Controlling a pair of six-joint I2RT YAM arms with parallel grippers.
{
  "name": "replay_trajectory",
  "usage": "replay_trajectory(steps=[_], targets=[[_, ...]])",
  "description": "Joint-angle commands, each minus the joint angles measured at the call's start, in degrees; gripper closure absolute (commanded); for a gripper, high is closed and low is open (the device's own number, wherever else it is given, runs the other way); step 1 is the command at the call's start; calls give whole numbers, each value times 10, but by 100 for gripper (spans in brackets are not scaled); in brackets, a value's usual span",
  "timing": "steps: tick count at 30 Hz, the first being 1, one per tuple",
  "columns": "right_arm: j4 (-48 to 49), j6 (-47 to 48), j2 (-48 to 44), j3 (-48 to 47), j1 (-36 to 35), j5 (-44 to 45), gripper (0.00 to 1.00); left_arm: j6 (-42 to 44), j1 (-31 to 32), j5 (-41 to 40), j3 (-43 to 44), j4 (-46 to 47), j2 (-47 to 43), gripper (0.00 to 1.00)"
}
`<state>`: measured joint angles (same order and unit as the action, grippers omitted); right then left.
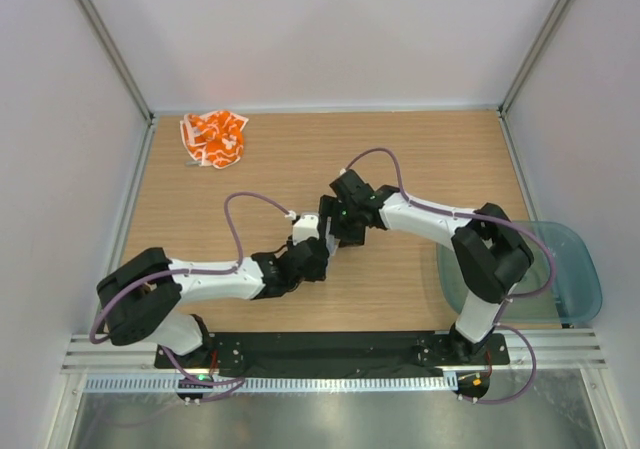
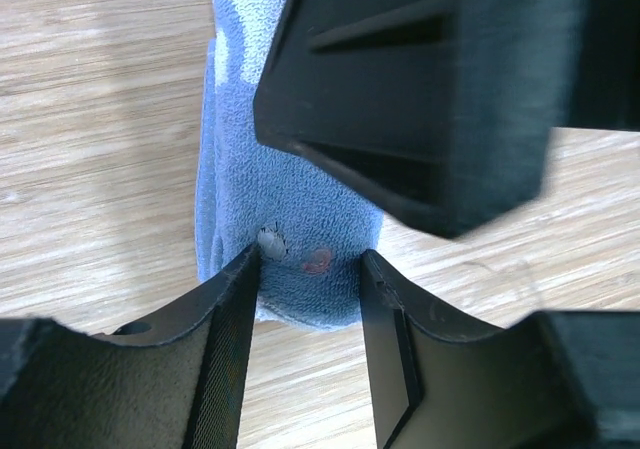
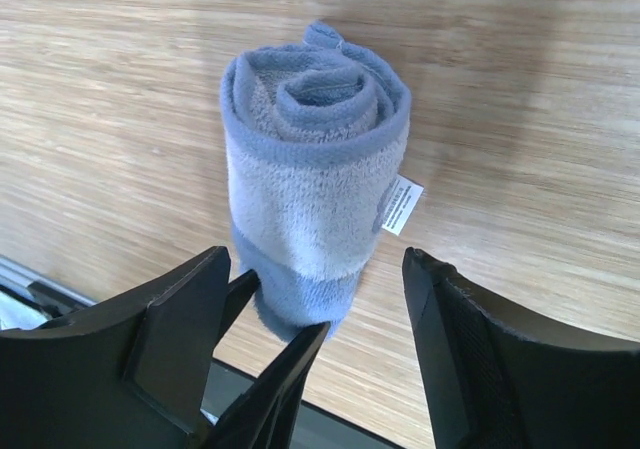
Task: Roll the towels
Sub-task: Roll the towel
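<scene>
The blue towel (image 3: pixel 315 169) lies on the wooden table (image 1: pixel 420 159), wound into a tight roll with the spiral end facing the right wrist camera and a white label (image 3: pixel 400 204) on its side. The left gripper (image 2: pixel 310 259) pinches the roll's near end, a finger pressed against the cloth on each side. The right gripper (image 3: pixel 315 259) hangs over the same roll with its jaws spread wide. The roll sits between them, and there is clear wood between it and the right-hand finger. In the far left corner the orange-patterned towel (image 1: pixel 213 137) lies crumpled and unrolled, well apart from both arms. The teal tray (image 1: pixel 575 269) sits at the right edge.
</scene>
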<state>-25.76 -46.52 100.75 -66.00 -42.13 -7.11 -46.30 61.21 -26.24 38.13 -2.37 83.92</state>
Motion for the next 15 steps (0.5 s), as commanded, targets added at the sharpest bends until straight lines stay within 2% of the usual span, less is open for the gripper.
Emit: replay_trajectory(steps=[1, 5, 9, 15], targets=[[21, 17, -54, 2, 6, -6, 23, -9, -20, 9, -12, -64, 19, 55], [90, 4, -109, 67, 25, -33, 23, -21, -39, 23, -22, -67, 12, 57], [245, -20, -158, 182, 55, -90, 22, -27, -62, 55, -41, -59, -2, 58], [408, -42, -130, 261, 67, -136, 27, -23, -103, 113, -67, -30, -19, 59]])
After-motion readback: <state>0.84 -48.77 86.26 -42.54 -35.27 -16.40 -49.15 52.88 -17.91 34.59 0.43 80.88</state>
